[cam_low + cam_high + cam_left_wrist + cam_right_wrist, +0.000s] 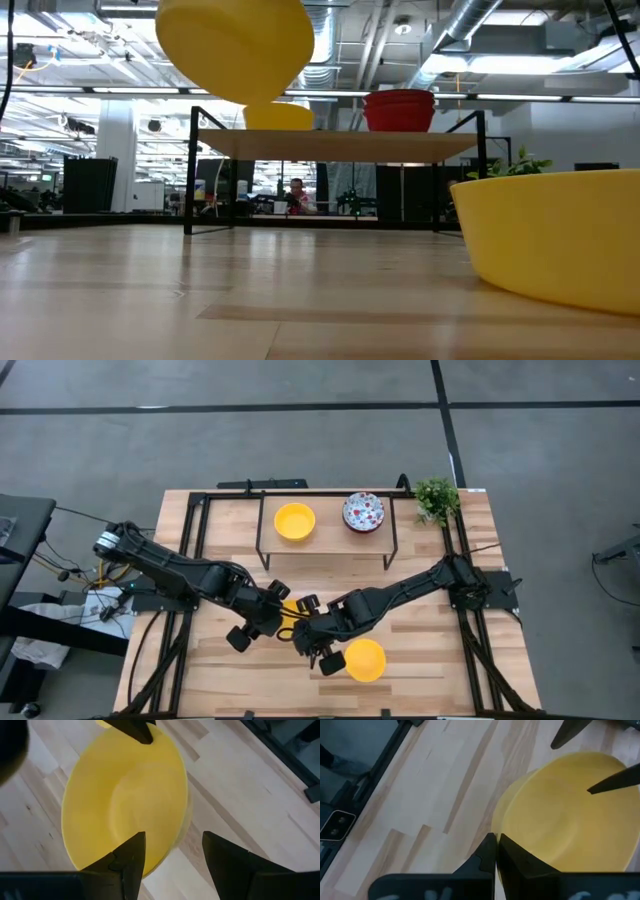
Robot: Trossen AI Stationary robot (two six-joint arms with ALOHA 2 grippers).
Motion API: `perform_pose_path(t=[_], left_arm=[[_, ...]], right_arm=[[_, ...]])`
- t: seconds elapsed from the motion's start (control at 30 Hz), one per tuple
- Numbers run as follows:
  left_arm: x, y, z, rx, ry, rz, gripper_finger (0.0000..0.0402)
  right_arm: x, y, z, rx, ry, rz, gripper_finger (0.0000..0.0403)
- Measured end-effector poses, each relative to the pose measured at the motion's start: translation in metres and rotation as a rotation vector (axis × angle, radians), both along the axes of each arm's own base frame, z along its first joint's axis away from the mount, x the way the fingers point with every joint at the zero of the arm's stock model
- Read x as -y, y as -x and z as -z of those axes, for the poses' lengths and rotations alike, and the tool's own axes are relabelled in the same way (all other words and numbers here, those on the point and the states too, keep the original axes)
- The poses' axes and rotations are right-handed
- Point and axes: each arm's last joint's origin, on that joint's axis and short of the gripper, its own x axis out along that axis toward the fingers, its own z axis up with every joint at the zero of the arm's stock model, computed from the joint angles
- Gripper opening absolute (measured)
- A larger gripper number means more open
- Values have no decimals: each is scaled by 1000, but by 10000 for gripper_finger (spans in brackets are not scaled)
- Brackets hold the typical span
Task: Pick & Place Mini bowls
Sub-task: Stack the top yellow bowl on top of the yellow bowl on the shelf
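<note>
A plain yellow mini bowl [290, 607] hangs in the air between both grippers near the table's middle; the low view shows this bowl [235, 40] lifted and tilted. My right gripper [496, 837] is shut on its rim. My left gripper [172, 837] is open, one finger over the bowl's hollow [125, 795] and one outside the wall. A second yellow bowl [365, 660] rests on its base on the table near the near edge. On the rack stand a third yellow bowl [294, 521] and a floral bowl [363, 512]. My right gripper pinches the held bowl's rim [504, 826] between its two shut fingers, coming from the table's near right side. The bowl is clear of the table and tilted. My left gripper's fingers [131, 857] straddle the opposite rim [172, 851]; whether they touch it I cannot tell.
A black-framed wooden rack [325, 540] stands along the far side. A small green plant [437, 498] sits at the far right corner. The yellow bowl on the table [550, 240] lies just right of my right gripper [305, 628]. Bare wood shows at the near left.
</note>
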Motion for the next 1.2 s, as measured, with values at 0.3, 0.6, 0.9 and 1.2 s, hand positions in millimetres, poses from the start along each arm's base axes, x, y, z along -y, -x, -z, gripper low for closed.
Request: perform_pose_path(t=[0.3,0.6,0.9,1.2], left_arm=[[1,0,-3,13,35,15,174],[2,-1,-3,27,44,17,113],[2,-2,-4,39,54,21,56],[4,-2,-5,32,86,55,14]], right_arm=[[0,0,0,-4,-5,-3,0],[0,0,0,-5,-4,-3,0],[0,0,0,-4,8,-24,0],[1,0,0,-5,10,-26,0]])
